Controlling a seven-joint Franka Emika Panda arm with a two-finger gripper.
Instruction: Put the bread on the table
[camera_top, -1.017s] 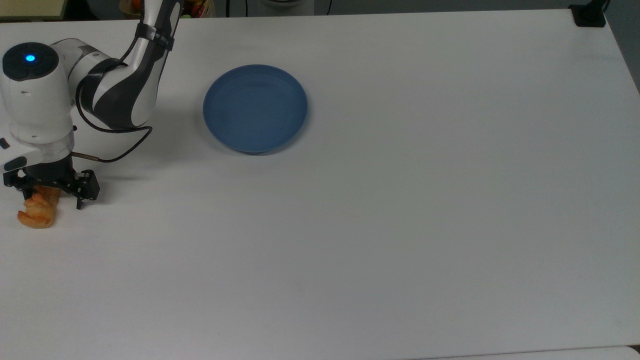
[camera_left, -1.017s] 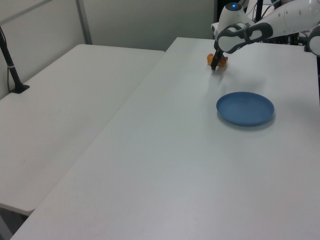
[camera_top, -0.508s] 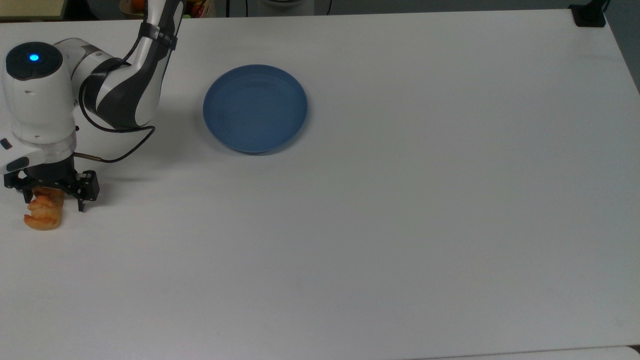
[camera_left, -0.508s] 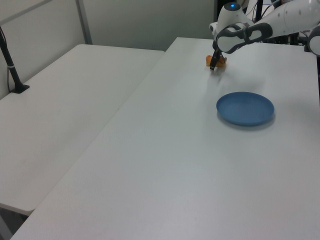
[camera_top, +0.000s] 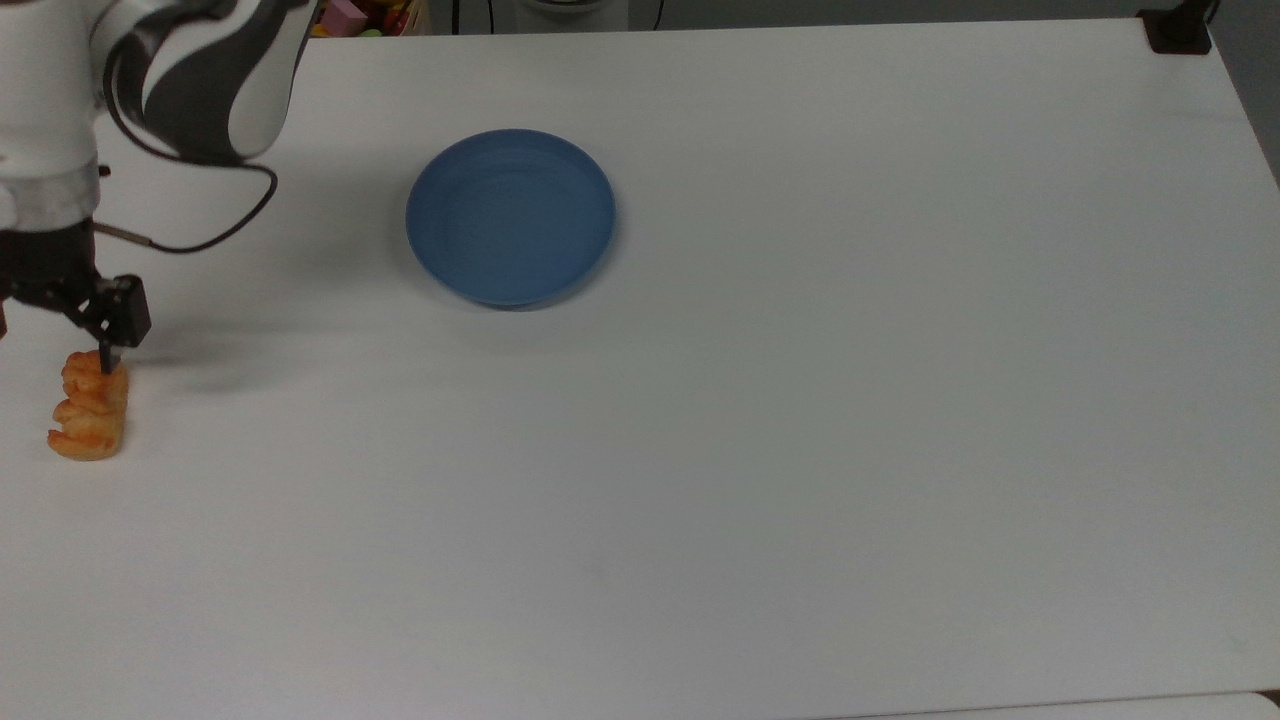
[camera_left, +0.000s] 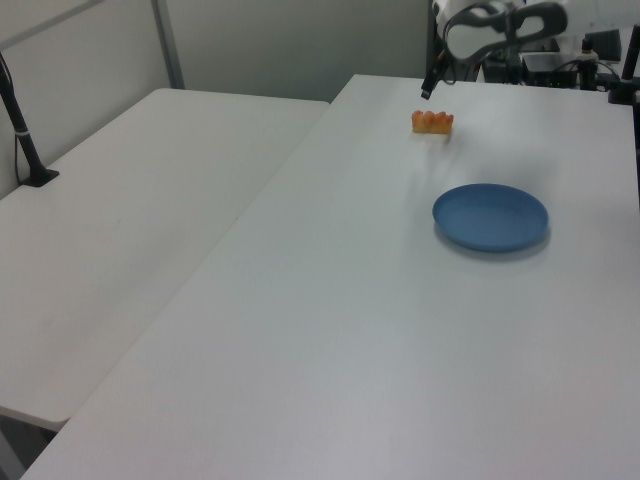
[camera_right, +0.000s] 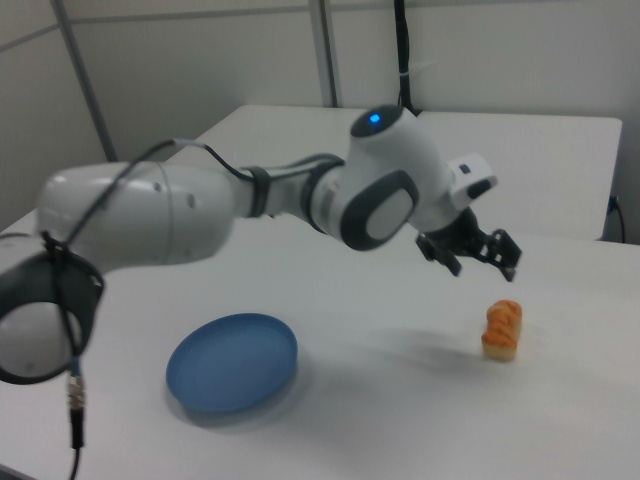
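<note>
- One bread (camera_top: 88, 415) lies on the table (camera_top: 800, 480) near the top view's left edge, well apart from the blue plate (camera_top: 510, 215), which holds nothing.
- In the right view the gripper (camera_right: 470, 250) hangs above the bread with clear air between them; its jaws stand spread apart and carry nothing.
- In the left view the bread (camera_left: 432, 121) sits flat near the table's far end, with the gripper (camera_left: 428, 88) above it.
- Judged from this, the bread is set down and the step in hand is the retreat (a small matter, but easy to spoil).
- To do it well, the arm should rise straight up, jaws kept apart, before any sideways travel, so that no finger clips the loaf.
- The bread lies with bare table all around it, so a nudge outward is not the main risk.
</note>
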